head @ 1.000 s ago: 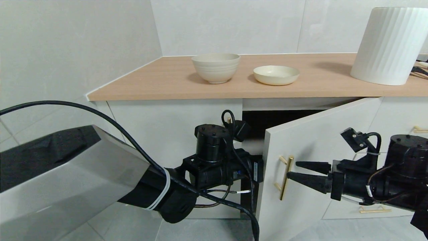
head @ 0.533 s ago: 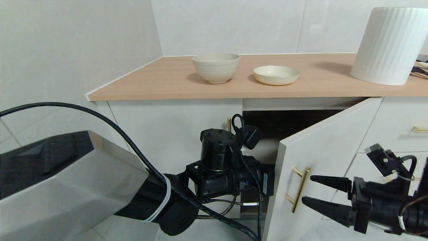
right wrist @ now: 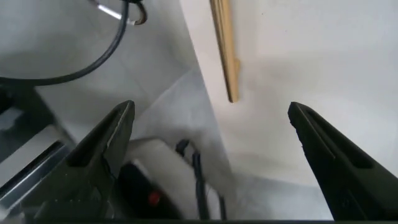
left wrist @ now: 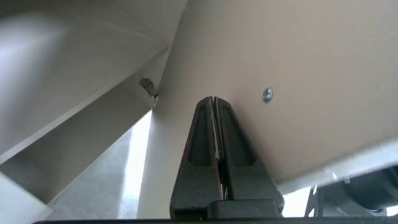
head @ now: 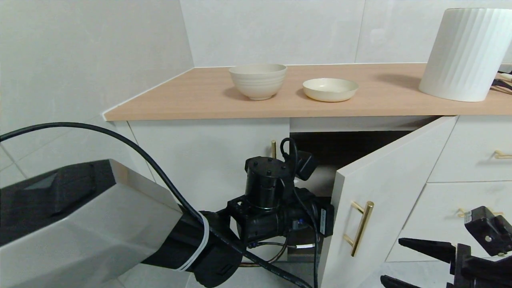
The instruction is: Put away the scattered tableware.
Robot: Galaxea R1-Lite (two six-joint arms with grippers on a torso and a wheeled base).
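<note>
Bowl (head: 258,81) and dish (head: 330,89) sit on the countertop (head: 192,100) — well above both grippers. Left gripper (left wrist: 212,109), fingers pressed together, behind the open cabinet door (head: 384,188); right gripper (head: 391,260) spread wide.

On the table (head: 200,100), a bowl (head: 258,81) is sitting left of a dish (head: 330,89), a container (head: 466,54) standing farther right. Below, the left tool (left wrist: 213,109) is lying behind the open cabinet door (head: 384,192).
</note>
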